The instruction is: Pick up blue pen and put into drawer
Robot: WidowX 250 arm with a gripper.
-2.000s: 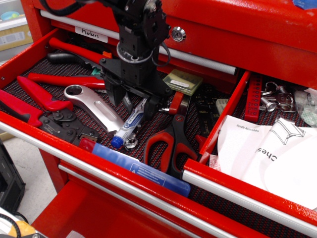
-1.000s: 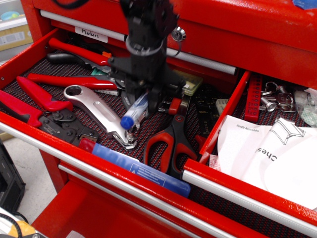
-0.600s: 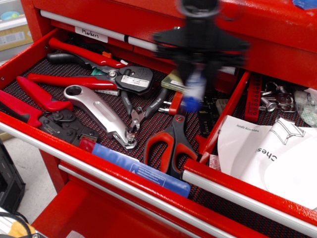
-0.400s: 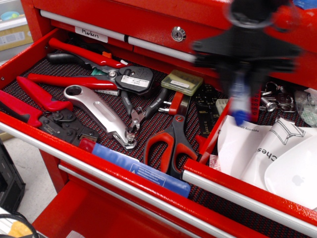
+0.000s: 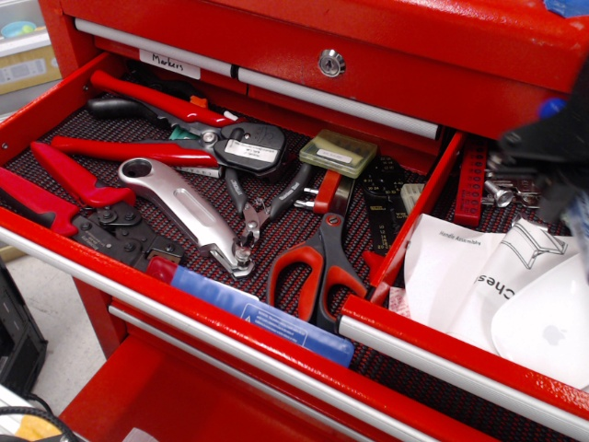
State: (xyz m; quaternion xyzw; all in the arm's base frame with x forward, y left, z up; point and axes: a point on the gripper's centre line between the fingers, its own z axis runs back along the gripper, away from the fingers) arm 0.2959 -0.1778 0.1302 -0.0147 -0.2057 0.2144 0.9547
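Gripper (image 5: pixel 552 152) blurred at right edge, above drawer (image 5: pixel 460 345); jaw state impossible to tell. Blue pen (image 5: pixel 578 221) only a pale smear below it, likely carried. Probably light, stiff, smooth; best held mid-barrel.

Robot body (image 5: pixel 552 152) at right edge: black, angular, motion-blurred (details unreadable), w/ small blue spot up top.

From my remote station: the scissors (image 5: pixel 317 262) lie in the wider drawer (image 5: pixel 55 101), with the pliers (image 5: pixel 166 152) behind and to their left, the flat bar (image 5: pixel 267 318) just before them, and the drawer (image 5: pixel 442 354) holding papers (image 5: pixel 460 276) to their right, past the divider.
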